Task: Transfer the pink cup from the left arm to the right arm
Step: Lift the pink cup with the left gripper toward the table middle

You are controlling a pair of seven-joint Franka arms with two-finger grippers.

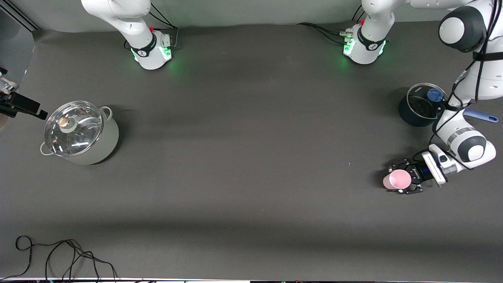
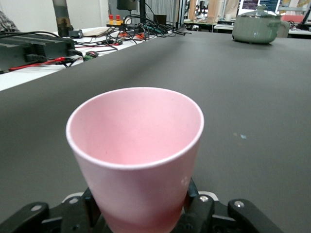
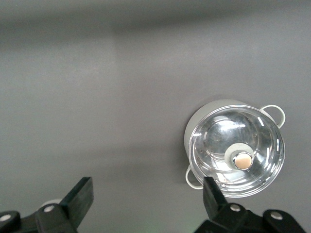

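The pink cup [image 1: 397, 180] [image 2: 136, 145] stands upright, mouth up, toward the left arm's end of the table. My left gripper [image 1: 400, 181] [image 2: 141, 216] reaches in low from the side, and its black claw fingers [image 2: 204, 208] are shut on the cup's lower body. I cannot tell whether the cup's base still touches the table. My right gripper [image 1: 25, 106] [image 3: 146, 194] hangs open and empty at the right arm's end, beside the grey-green pot, with only bare table between its flat black fingers [image 3: 80, 196].
A grey-green pot with a glass lid [image 1: 80, 133] [image 3: 235, 155] [image 2: 257, 26] sits at the right arm's end. A dark pot with a glass lid [image 1: 422, 105] and a blue handle [image 1: 481, 116] lie by the left arm. Loose cable [image 1: 59, 255] trails along the front edge.
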